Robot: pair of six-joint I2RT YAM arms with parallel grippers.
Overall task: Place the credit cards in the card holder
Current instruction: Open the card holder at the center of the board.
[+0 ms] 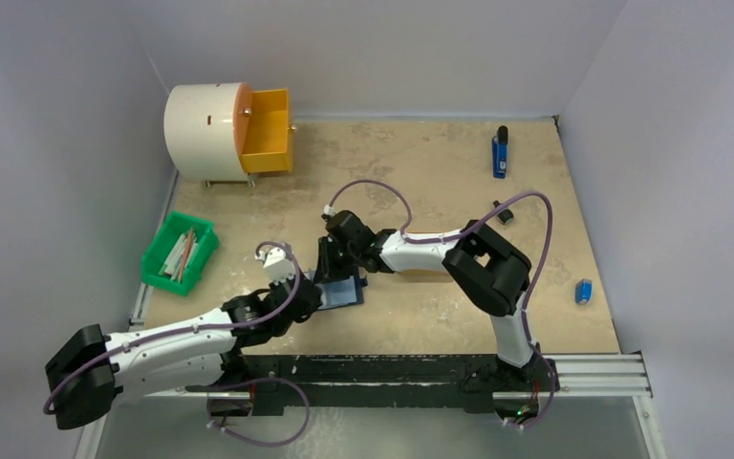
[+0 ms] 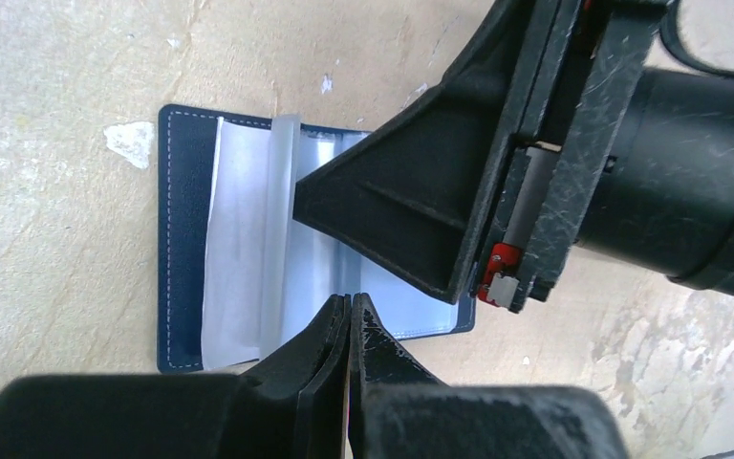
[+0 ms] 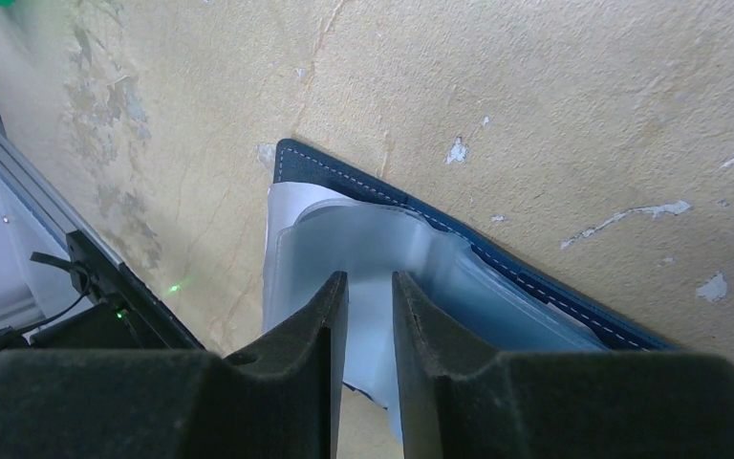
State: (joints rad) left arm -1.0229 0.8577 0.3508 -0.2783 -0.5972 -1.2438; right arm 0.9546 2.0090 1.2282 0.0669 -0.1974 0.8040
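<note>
1. Reading the layout first: card holder [image 1: 339, 290] spread open on the worktop [image 1: 420, 172], just off centre toward 7 o'clock in the overhead view, clear sleeves [image 3: 392, 249] facing up, navy cover flat beneath.
2. Left pincer [image 2: 349, 304]: pressed fully shut at the holder's 6 o'clock edge in its own view, tips right at the sleeve rim. A nipped leaf is possible but impossible to tell.
3. Right pincer [image 3: 368, 282]: only a narrow slot between the jaws, tips down on the sleeves, reaching in from 12 o'clock overhead. Nothing plainly clamped.
4. Credit cards: none made out loose in any view. Only a pale sheet [image 2: 239, 249] among the sleeves at 9 o'clock, its nature unclear.
5. Step in hand, judged: parting one pocket for a card.
6. For doing it well: pin the cover with one pincer, lift a single leaf with the other, pull low and gently to avoid dragging the holder, and mind the tight spacing between the two pincers.
</note>
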